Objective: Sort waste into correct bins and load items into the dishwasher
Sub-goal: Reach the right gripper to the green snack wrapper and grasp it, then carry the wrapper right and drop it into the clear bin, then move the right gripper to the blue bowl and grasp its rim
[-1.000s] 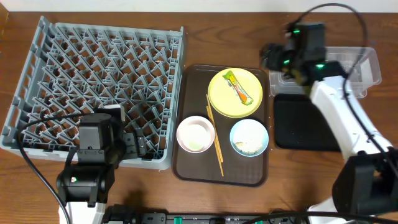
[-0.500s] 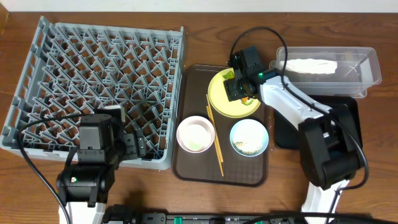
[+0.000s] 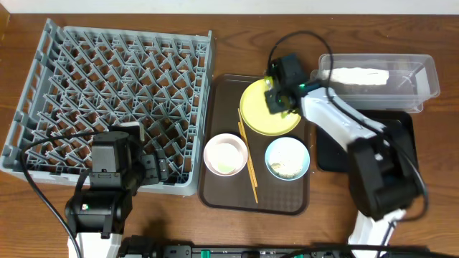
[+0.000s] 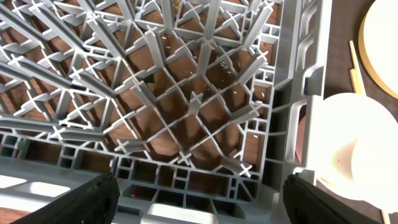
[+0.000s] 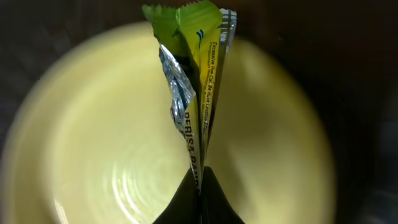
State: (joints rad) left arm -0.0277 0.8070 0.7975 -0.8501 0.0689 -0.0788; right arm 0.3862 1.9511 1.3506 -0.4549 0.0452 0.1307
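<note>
Tightly, right pincer clamps wrapper lettered "PERISA" over plate; left pincer gapes empty.

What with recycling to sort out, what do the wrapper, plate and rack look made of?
Wrapper: probably metallised plastic film; silvery, shiny inside, printed green-yellow outside, serrated end.
Plate: pale yellow, glossy, with faint rings in the sheen; likely plastic or melamine, possibly glazed ceramic.
Rack: grey moulded plastic, matte, thin lattice ribs.
</note>
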